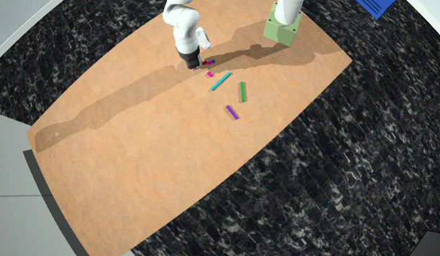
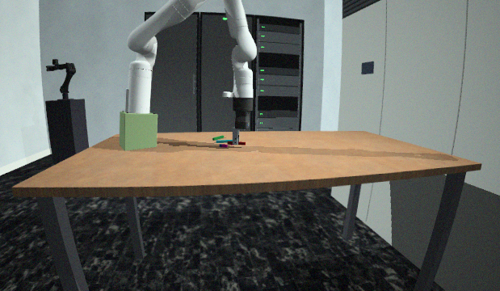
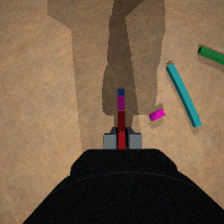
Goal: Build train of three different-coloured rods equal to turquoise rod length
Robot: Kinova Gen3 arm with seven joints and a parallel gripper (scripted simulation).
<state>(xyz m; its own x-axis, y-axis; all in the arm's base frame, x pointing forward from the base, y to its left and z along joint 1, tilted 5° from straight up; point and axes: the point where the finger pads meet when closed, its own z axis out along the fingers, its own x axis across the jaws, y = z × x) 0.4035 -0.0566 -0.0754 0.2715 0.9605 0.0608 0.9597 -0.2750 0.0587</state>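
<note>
My gripper (image 1: 195,65) is shut on a red rod (image 1: 204,62), low at the table top; it also shows in the wrist view (image 3: 121,141). The red rod (image 3: 121,127) points away from me. Right at its far end a magenta rod (image 3: 121,103) and then a blue rod (image 3: 121,92) lie in the same straight line. I cannot tell whether the red rod rests on the table. The turquoise rod (image 1: 220,81) lies to the right, apart from this line. A second magenta rod (image 1: 210,74) lies loose between the line and the turquoise rod.
A green rod (image 1: 242,92) and a purple rod (image 1: 232,112) lie further out beyond the turquoise rod. The arm's green base block (image 1: 281,28) stands at the table's far edge. The arm's shadow falls across the line of rods.
</note>
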